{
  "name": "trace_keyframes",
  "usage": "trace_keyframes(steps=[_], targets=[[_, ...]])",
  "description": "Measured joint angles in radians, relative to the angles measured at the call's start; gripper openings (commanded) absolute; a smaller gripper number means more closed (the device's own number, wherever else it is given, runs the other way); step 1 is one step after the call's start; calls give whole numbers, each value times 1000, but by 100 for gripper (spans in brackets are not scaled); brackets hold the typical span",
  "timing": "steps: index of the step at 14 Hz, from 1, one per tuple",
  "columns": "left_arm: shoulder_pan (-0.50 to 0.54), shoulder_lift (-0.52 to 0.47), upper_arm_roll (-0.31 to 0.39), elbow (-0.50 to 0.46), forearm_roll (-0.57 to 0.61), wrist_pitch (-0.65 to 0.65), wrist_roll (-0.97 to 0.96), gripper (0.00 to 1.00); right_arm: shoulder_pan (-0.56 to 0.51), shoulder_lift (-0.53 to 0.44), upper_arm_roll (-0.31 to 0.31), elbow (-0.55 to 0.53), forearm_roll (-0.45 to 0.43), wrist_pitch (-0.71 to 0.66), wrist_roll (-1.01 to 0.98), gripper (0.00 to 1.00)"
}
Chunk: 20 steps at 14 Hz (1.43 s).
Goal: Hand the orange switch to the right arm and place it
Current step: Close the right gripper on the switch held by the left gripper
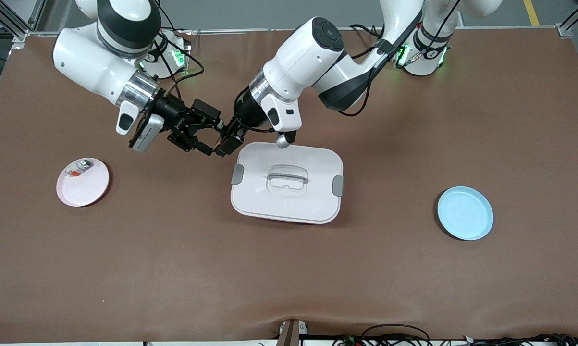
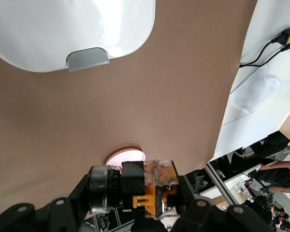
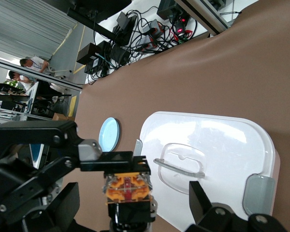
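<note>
Sitting nearest the front camera, the white lidded box anchors the table. Just past its corner toward the right arm's end, the left gripper pinches the orange switch in the air, and the right gripper holds its jaws spread around that switch.

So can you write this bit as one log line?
stage: handover | left gripper: shut on orange switch | right gripper: open around it | over: table
</note>
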Motion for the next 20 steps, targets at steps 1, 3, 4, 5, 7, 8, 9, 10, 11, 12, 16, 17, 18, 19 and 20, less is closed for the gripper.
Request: trace_keyframes(steps=[1,3,4,5,7,8,9,10,11,12,16,17,18,19,20], targets=[[0,0,0,0,0,0,0,21,0,1,-3,-7,22,0,-28,100],[0,0,0,0,0,0,0,21,-2,5,-6,-11,31,0,-43,81],[0,0,0,0,0,0,0,21,-2,6,-6,-11,31,0,-44,72],[1,0,0,1,0,0,0,21,-2,7,-6,-11,31,0,-44,67],[1,1,1,1,0,0,0,21,-1,6,-5,-8,36,-3,-45,65],[2,2,1,1,0,0,0,21,-1,6,-4,-6,37,-4,-45,65],[2,2,1,1,0,0,0,21,-1,6,-4,-6,38,-4,-45,65],[2,2,1,1,0,0,0,21,-1,6,-4,-6,38,-4,-45,65],[2,2,1,1,0,0,0,21,-1,7,-4,-4,39,-4,-45,65],[2,1,1,2,0,0,0,21,-1,8,-4,-2,39,-3,-45,65],[2,1,1,4,0,0,0,21,-1,22,-4,13,50,-1,-45,66],[2,1,1,4,0,0,0,21,-1,24,-4,16,51,-1,-45,65],[2,1,1,5,0,0,0,21,-1,25,-5,19,52,0,-45,57],[2,1,1,5,0,0,0,21,-2,27,-5,23,53,0,-45,48],[2,2,1,6,0,0,0,21,-2,27,-6,27,55,-2,-45,31]])
